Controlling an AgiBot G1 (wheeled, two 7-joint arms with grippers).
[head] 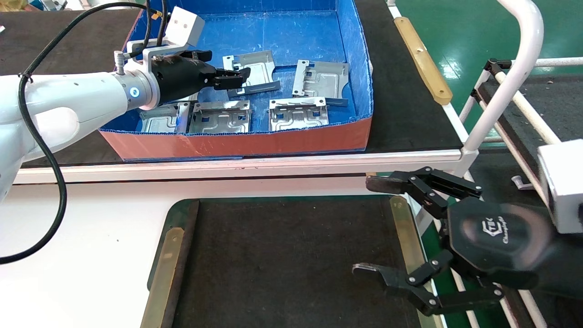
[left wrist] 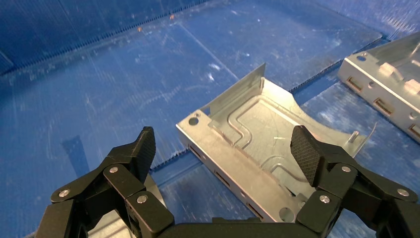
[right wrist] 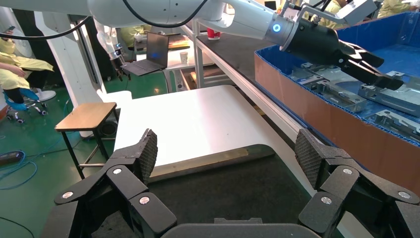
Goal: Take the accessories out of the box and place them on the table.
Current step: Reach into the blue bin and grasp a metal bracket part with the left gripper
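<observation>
My left gripper [head: 234, 77] hangs inside the large shallow blue corrugated-plastic box [head: 360, 59], its fingers spread wide and holding nothing, poised over the silver stamped sheet-metal plate [left wrist: 252, 148] lying near the middle of the box floor. From the left wrist camera, one ribbed pad [left wrist: 307, 151] sits above that plate's flat embossed face while the other pad [left wrist: 143, 148] hovers over bare blue floor beside the plate's holed edge wall.

I judge the main risk is a poor bite: the plate is thin and lies flat, so if I close without straddling the raised wall, the pads may skate over the metal or merely shove it across the slick floor. Descending too far could jam a fingertip against the box floor.

More plates rest closer to the box's orange-red front wall, with another plate [head: 321, 78] toward the box's right wall; a dragged plate might snag on one of them.

The black matte mat [head: 291, 255] nearer me than the box holds no plates yet. My right gripper [head: 371, 225] waits wide open at the mat's right edge, idle.
</observation>
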